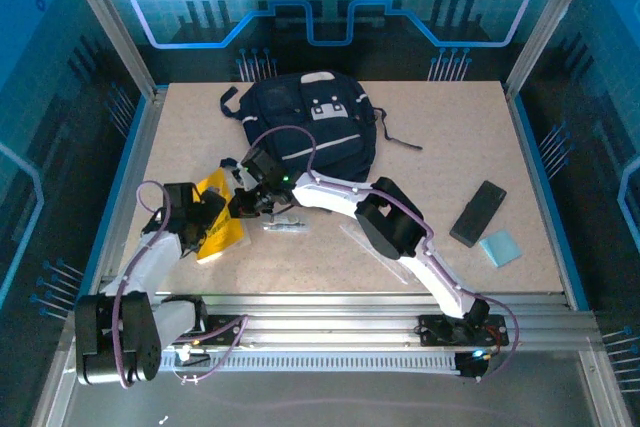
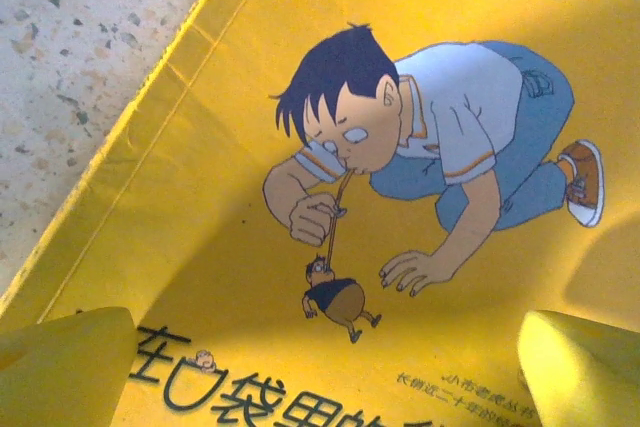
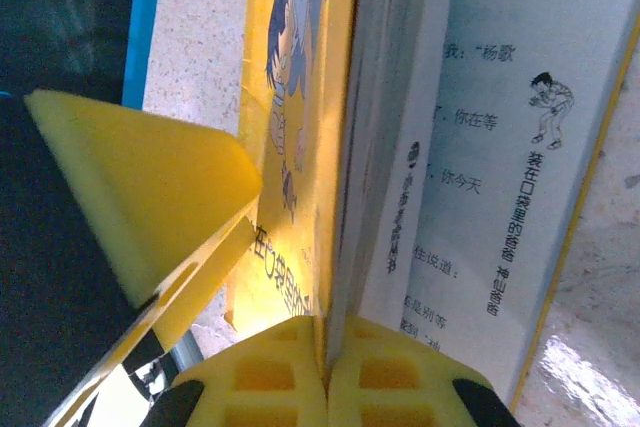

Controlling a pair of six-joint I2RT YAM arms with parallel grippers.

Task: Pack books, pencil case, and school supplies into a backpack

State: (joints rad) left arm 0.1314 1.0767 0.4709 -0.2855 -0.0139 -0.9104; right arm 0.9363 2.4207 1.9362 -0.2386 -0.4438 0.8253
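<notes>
Plainly, the yellow book [image 1: 228, 235] sits left of centre on the tabletop [image 1: 450, 147] in the top view, below the backpack [image 1: 310, 127] and apart from it. One edge of it runs in between the fingers of the right claw [image 3: 325, 187], which is clenched on it, one finger [image 3: 150, 187] against the cover and the other in plain view on the page side. The left claw [image 2: 320, 372] hangs released just over the cover picture, its fingertips spread wide.
</notes>
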